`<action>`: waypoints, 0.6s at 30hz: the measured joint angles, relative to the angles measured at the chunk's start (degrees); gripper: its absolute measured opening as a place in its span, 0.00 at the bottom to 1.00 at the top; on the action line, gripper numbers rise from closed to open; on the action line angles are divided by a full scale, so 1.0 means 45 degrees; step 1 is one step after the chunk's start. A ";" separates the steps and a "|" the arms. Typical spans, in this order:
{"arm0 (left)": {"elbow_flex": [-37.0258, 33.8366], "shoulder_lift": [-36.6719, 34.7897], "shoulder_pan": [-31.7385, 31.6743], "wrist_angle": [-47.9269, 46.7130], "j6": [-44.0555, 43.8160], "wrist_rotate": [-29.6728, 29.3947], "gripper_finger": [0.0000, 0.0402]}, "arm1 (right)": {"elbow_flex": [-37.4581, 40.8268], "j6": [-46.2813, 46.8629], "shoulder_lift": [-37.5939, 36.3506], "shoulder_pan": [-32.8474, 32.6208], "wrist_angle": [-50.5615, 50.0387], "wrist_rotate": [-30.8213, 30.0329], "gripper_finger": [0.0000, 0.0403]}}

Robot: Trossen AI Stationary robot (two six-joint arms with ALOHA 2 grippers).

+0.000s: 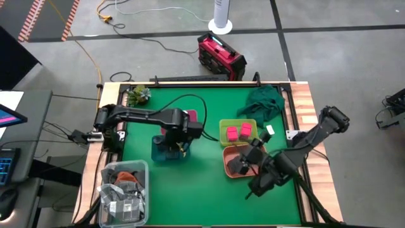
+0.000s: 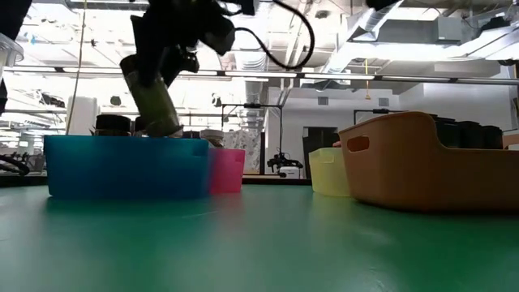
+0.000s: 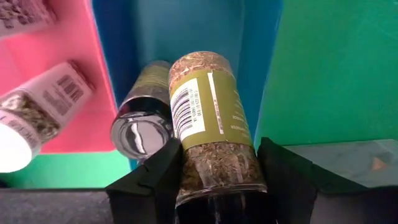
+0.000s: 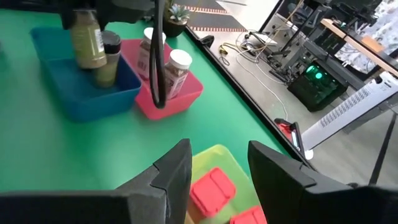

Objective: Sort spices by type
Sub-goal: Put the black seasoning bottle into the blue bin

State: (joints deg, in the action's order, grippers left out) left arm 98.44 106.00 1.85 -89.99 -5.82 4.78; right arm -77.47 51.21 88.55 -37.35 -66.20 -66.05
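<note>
Overhead, a green-labelled herb jar (image 3: 211, 124) sits clamped in the left gripper (image 3: 214, 177) above the blue tray (image 1: 166, 152) at centre-left of the frame.

Beside the held jar, a second jar with a dark shiny lid (image 3: 144, 121) lies inside the blue tray; two white-capped jars (image 4: 176, 67) stand in the pink tray (image 4: 171, 99) just behind. Two bright pink boxes (image 1: 238, 132) rest in the yellow-green tray (image 1: 238, 124) right of centre, touching the salmon tray (image 1: 229, 163) of dark containers. The right gripper (image 4: 217, 171), its fingers apart and empty, hovers over the pink boxes. A clear bin (image 1: 124, 192) occupies the green desk's (image 1: 202, 190) lower left corner.
</note>
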 joint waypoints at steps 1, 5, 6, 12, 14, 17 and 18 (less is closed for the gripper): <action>-0.0129 0.0000 -0.0014 0.0037 0.0009 0.0014 0.46 | 0.0000 0.0432 0.0000 -0.0167 -0.0343 -0.0002 0.46; -0.0723 0.0000 -0.0013 -0.0009 0.0243 0.0020 0.46 | 0.0000 0.2093 0.0000 -0.0682 -0.1529 -0.0205 0.46; -0.0889 0.0000 -0.0014 -0.0001 0.0243 0.0014 0.46 | 0.0000 0.2353 0.0000 -0.0767 -0.1678 -0.0346 0.46; -0.1247 0.0000 0.0042 0.0003 0.0136 -0.0088 0.46 | 0.0000 0.2756 0.0000 -0.0952 -0.1669 -0.0611 0.46; -0.1305 0.0000 0.0106 -0.0011 0.0071 -0.0114 0.46 | 0.0000 0.2756 0.0000 -0.0927 -0.1550 -0.0624 0.46; -0.1308 0.0002 0.0214 -0.0005 -0.0019 -0.0146 0.46 | 0.0000 0.2752 0.0000 -0.0922 -0.1491 -0.0634 0.46; -0.1308 0.0000 0.0242 -0.0007 -0.0001 -0.0151 0.46 | 0.0000 0.2755 0.0000 -0.0917 -0.1476 -0.0634 0.46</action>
State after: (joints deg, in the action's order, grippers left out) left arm 92.55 106.00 2.94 -90.02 -5.83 4.10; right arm -77.47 63.61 88.55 -41.47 -72.85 -68.90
